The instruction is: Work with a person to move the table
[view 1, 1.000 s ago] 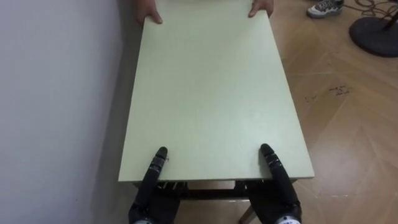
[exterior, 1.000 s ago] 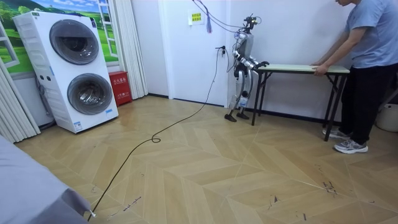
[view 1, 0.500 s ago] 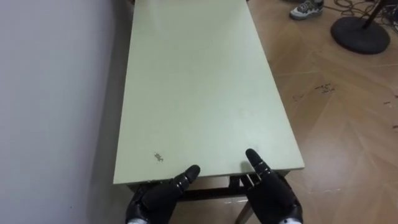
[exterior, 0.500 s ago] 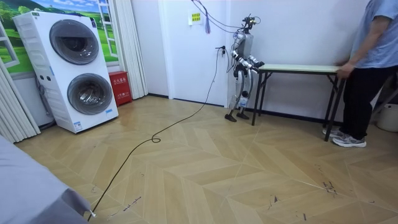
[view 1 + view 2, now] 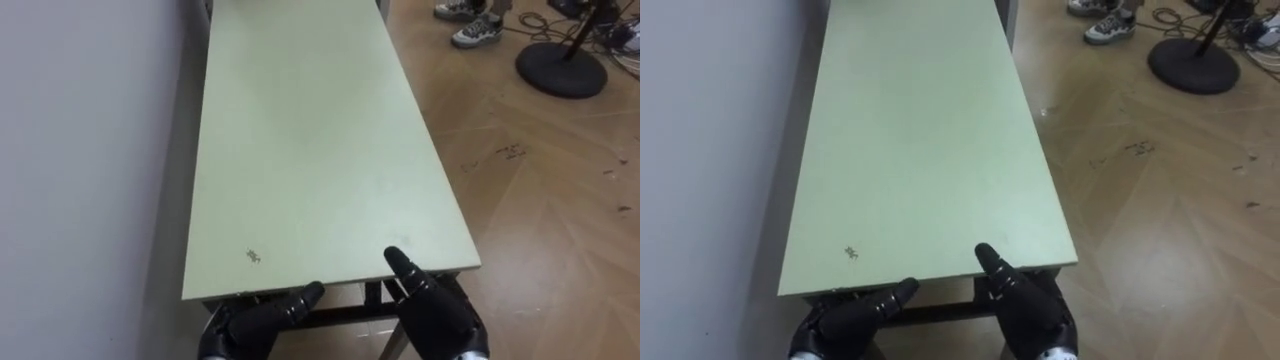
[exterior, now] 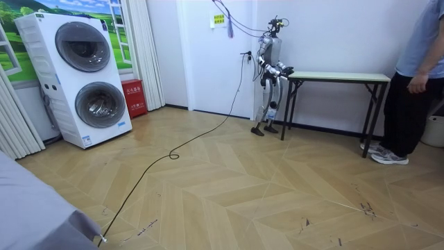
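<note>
1. the pale green bench (image 5: 300, 150) runs lengthwise away from the two robot hands, its short near edge just ahead of them and its long left side close along a white wall (image 5: 90, 170).
2. the right robot hand (image 5: 435, 320) sits at the bench's near right corner, fingers loose and straight and gripping nothing. its thumb tip shows over the near edge.
3. the left robot hand (image 5: 250, 325) hangs just below the near edge, left of its partner, thumb pointing toward it. it is open and gripping nothing.
4. a small dark mark (image 5: 253, 257) lies on the bench top, just beyond the left robot hand.
5. in the room view the robot stands at the bench's end nearer the room view's left, all the bench's legs on the wooden floor.
6. a person (image 6: 420, 76) stands at the end far from the robot hands, one hand hanging clear of the bench top.
7. the person's shoes (image 5: 475, 30) and a round black stand base (image 5: 560, 68) show well ahead and to the right of the right robot hand.
</note>
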### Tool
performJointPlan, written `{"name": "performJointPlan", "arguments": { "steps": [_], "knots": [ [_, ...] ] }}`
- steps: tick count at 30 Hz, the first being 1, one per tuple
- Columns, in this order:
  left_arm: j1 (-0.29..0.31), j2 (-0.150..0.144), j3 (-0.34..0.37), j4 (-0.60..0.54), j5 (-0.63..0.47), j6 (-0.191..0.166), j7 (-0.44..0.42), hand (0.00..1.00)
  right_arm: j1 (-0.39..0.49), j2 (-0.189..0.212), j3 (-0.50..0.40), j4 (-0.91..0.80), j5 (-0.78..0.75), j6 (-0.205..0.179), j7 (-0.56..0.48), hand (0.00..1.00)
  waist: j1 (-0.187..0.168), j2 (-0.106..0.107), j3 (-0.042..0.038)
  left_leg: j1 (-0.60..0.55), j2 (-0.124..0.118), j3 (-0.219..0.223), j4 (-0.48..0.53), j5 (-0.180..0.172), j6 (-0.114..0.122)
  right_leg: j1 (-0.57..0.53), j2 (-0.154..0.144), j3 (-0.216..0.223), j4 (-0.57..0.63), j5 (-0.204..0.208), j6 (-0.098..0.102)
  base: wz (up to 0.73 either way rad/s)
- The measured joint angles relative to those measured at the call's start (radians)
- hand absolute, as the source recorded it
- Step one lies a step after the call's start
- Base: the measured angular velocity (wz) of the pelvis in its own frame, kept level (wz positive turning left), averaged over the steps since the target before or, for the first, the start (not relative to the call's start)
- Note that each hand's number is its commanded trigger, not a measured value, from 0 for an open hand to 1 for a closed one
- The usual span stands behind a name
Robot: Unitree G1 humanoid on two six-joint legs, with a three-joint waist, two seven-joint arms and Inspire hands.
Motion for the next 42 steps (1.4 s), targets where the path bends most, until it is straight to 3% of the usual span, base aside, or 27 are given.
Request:
{"name": "performJointPlan", "arguments": {
  "steps": [9, 11, 17, 22, 28, 33, 39, 42],
  "knots": [
    [-0.013, 0.030, 0.024, 0.087, 0.160, -0.006, -0.097, 0.00, -0.009, -0.019, -0.012, 0.098, -0.274, 0.015, 0.134, 0.00, -0.009, -0.008, -0.0079, 0.043, 0.000, -0.001, -0.030, -0.002, 0.000, -0.024, 0.003, -0.010, 0.000, 0.016, -0.004, 0.00],
    [-0.045, 0.032, 0.028, 0.187, 0.196, -0.021, -0.146, 0.00, -0.033, -0.022, -0.021, 0.181, -0.342, 0.023, 0.165, 0.00, -0.009, -0.010, -0.0100, 0.058, 0.000, 0.000, -0.042, -0.002, 0.000, -0.015, 0.003, -0.015, -0.002, 0.016, -0.005, -0.04],
    [-0.075, 0.036, 0.027, 0.278, 0.213, -0.063, -0.221, 0.00, -0.092, -0.047, -0.024, 0.327, -0.495, 0.051, 0.164, 0.00, -0.002, -0.020, -0.0049, 0.060, 0.000, -0.003, -0.042, 0.000, -0.005, -0.011, 0.001, -0.035, -0.004, 0.016, -0.005, 0.01],
    [-0.089, 0.036, 0.032, 0.333, 0.258, -0.091, -0.245, 0.00, -0.104, -0.046, -0.024, 0.380, -0.531, 0.051, 0.170, 0.00, -0.001, -0.032, -0.0079, 0.060, 0.000, -0.007, -0.041, -0.003, 0.000, -0.002, 0.003, -0.039, -0.017, 0.017, -0.005, 0.01],
    [-0.112, 0.022, 0.040, 0.451, 0.364, -0.094, -0.213, 0.00, -0.091, -0.049, -0.026, 0.435, -0.591, 0.049, 0.158, 0.00, -0.009, -0.029, -0.0101, 0.058, 0.001, -0.008, -0.041, -0.005, 0.000, 0.004, 0.005, -0.043, -0.034, 0.023, -0.004, 0.00],
    [-0.141, 0.007, 0.041, 0.578, 0.392, -0.096, -0.184, 0.00, -0.100, -0.048, -0.030, 0.544, -0.673, 0.036, 0.106, 0.00, -0.016, -0.025, -0.0068, 0.061, 0.001, -0.011, -0.039, -0.008, -0.001, 0.006, 0.004, -0.043, -0.033, 0.024, -0.004, 0.01],
    [-0.158, -0.004, 0.054, 0.667, 0.426, -0.116, -0.130, 0.00, -0.120, -0.044, -0.070, 0.611, -0.719, 0.015, -0.008, 0.00, -0.018, -0.017, -0.0031, 0.081, 0.000, -0.010, -0.058, -0.013, 0.001, 0.009, 0.004, -0.026, -0.029, 0.025, -0.005, -0.02],
    [-0.156, -0.009, 0.055, 0.713, 0.431, -0.147, -0.121, 0.00, -0.126, -0.037, -0.087, 0.684, -0.717, -0.005, -0.061, 0.00, -0.022, -0.023, 0.0023, 0.113, 0.000, -0.014, -0.069, -0.011, 0.005, 0.036, 0.003, -0.026, -0.033, 0.025, -0.005, 0.02]
  ]
}}
